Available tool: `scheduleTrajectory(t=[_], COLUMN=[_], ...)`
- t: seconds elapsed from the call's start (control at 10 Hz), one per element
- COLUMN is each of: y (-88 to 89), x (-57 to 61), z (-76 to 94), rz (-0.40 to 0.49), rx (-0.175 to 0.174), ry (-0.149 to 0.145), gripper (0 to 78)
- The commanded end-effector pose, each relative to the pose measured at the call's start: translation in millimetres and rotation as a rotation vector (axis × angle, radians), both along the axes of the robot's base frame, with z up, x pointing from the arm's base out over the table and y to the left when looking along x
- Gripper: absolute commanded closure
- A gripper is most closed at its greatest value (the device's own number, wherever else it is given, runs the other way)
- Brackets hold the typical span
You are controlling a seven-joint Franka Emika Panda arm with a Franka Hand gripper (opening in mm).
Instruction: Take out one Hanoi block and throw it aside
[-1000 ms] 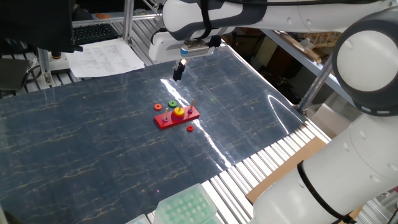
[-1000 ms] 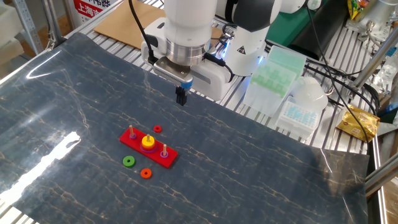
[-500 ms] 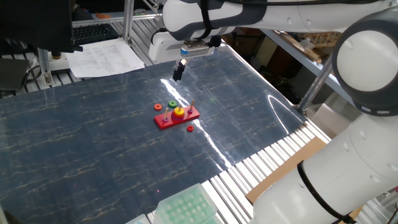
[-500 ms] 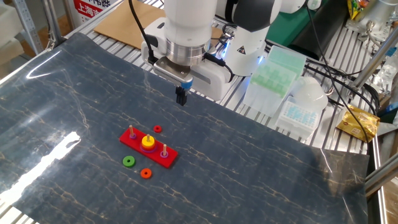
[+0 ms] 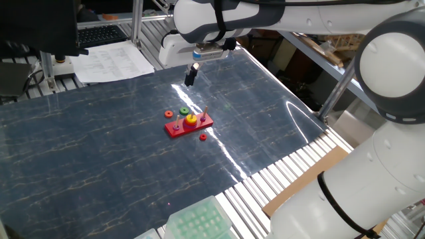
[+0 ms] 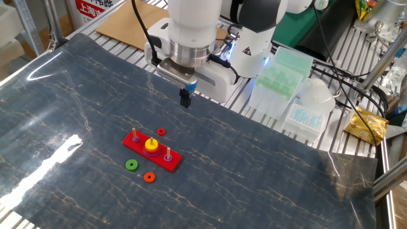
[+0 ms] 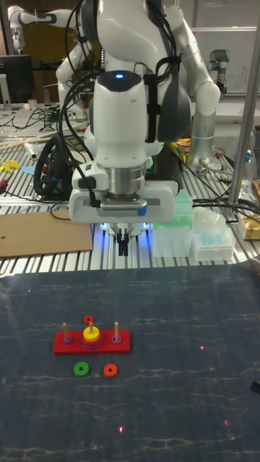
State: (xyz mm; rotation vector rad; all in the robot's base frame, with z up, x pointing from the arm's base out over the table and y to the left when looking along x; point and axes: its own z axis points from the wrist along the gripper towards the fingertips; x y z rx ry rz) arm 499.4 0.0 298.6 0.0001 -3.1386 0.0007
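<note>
The yellow Hanoi block [image 6: 151, 144] [image 5: 190, 119] [image 7: 91, 333] sits on the middle peg of the red base [image 6: 136, 145] [image 5: 176, 130] [image 7: 61, 343]. A green ring [image 6: 131, 165] [image 7: 81, 369], an orange ring [image 6: 149, 177] [image 7: 110, 369] and a small red ring [image 6: 161, 131] [image 7: 89, 319] lie loose on the mat around the base. My gripper [image 6: 185, 100] [image 5: 190, 76] [image 7: 123, 249] hangs well above the mat, behind and to one side of the base. Its fingers are together with nothing between them.
The dark marbled mat [image 6: 254, 178] covers the table. Pipette tip boxes [image 6: 280, 70] and a plastic container [image 6: 315, 92] stand off the mat near the robot's base. Cardboard [image 6: 130, 19] lies at the back. Papers [image 5: 113, 60] rest beyond the mat's far edge.
</note>
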Motion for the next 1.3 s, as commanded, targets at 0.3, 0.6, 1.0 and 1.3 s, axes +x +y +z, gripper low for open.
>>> scheduleTrajectory(t=[0.3,0.6,1.0,1.3], y=[0.0,0.0,-0.5,-3.6], x=[0.0,0.0,0.6,3.4], z=[0.0,0.0,-0.1,-2.7], rz=[-0.166,-0.168,-0.192,-0.203], rx=[0.099,0.101,0.097,0.098], ry=[-0.018,-0.018,-0.010,-0.012], gripper=[77.6,77.6,77.6,77.6])
